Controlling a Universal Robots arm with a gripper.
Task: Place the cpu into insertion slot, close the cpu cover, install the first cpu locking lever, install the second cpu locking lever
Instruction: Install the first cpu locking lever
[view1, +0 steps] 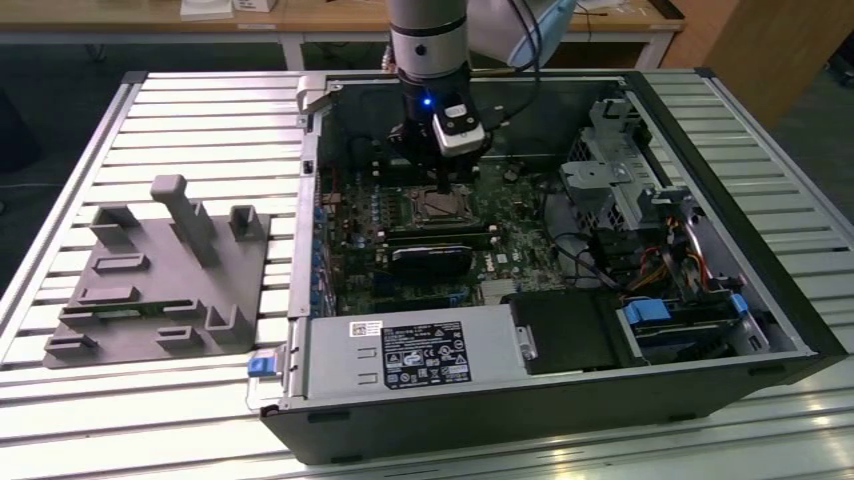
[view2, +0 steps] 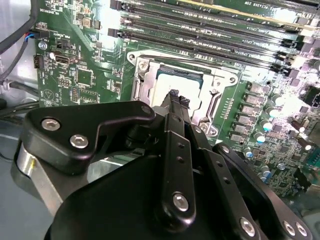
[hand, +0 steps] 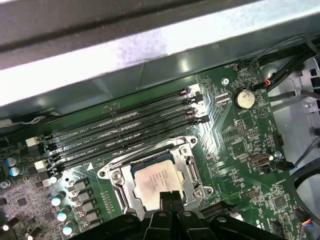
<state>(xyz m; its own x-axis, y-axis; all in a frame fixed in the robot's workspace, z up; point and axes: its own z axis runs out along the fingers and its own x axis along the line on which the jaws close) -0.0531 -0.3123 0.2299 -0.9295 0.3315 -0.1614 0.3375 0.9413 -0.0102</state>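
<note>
At upper centre of the exterior view, the arm (view1: 427, 40) drops straight down into an open computer case (view1: 534, 400) lying on a slatted metal table (view1: 200, 110). The gripper (view1: 447, 185) points down over the insertion slot (view1: 441, 207).

Room to move is tight. The case walls ring the board, a drive cage (view1: 627, 180) and loose cables (view1: 654, 260) crowd the exterior view's right, and a power supply box (view1: 400, 350) fills the lower middle. A grey moulded fixture (view1: 160, 290) sits well apart on the exterior view's left.

In both wrist views the gripper (hand: 170, 196) hovers just above the near edge of the cpu (hand: 155, 180). Its jaws are drawn together, with nothing seen between them. The cpu lies seated in the insertion slot (hand: 187, 167), and the cpu cover (hand: 117, 180) lies flat as a silvery frame around it, beside the long memory slots (hand: 125, 135).

In the second wrist view the gripper (view2: 177, 97) and its black linkage hide the nearer part of the cpu (view2: 162, 87). Whether the fingertips touch the metal face cannot be told, nor how any locking levers sit.
</note>
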